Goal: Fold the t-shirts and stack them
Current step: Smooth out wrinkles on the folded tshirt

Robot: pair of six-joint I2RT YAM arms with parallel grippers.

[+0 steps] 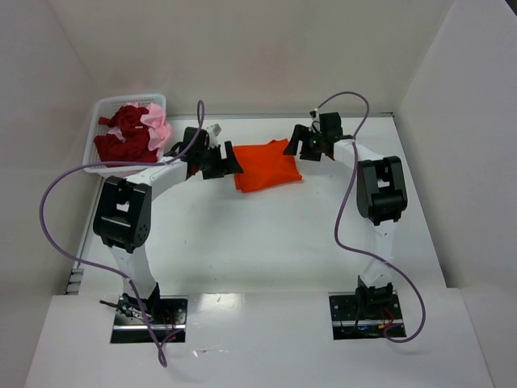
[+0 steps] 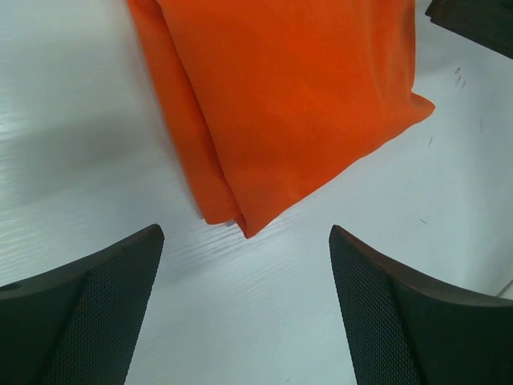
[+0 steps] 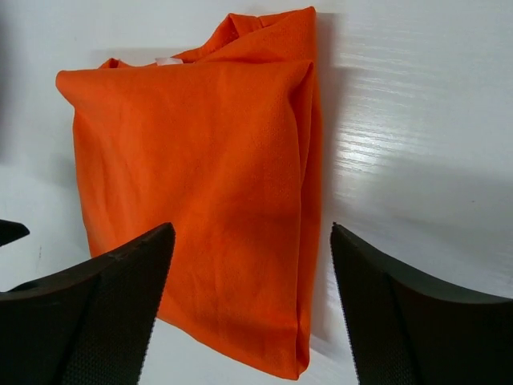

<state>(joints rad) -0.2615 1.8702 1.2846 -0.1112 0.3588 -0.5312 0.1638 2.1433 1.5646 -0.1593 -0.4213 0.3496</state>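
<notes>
A bright orange t-shirt [image 1: 266, 166] lies folded into a flat packet on the white table, toward the back middle. My left gripper [image 1: 227, 162] hovers at the packet's left edge, open; in the left wrist view its fingers [image 2: 244, 233] stand wide apart just short of the orange t-shirt's [image 2: 296, 104] corner, holding nothing. My right gripper [image 1: 304, 146] is at the packet's right back corner, open; its fingers [image 3: 251, 228] straddle the orange t-shirt [image 3: 200, 184] from above without pinching it. A dark red t-shirt [image 1: 121, 137] and a pale pink one [image 1: 158, 125] lie crumpled in the basket.
A white mesh basket [image 1: 103, 107] stands at the back left corner, close beside the left arm. White walls close in the table at the back and on both sides. Purple cables loop out from both arms. The right gripper's dark body [image 2: 473, 20] shows at the left wrist view's top right.
</notes>
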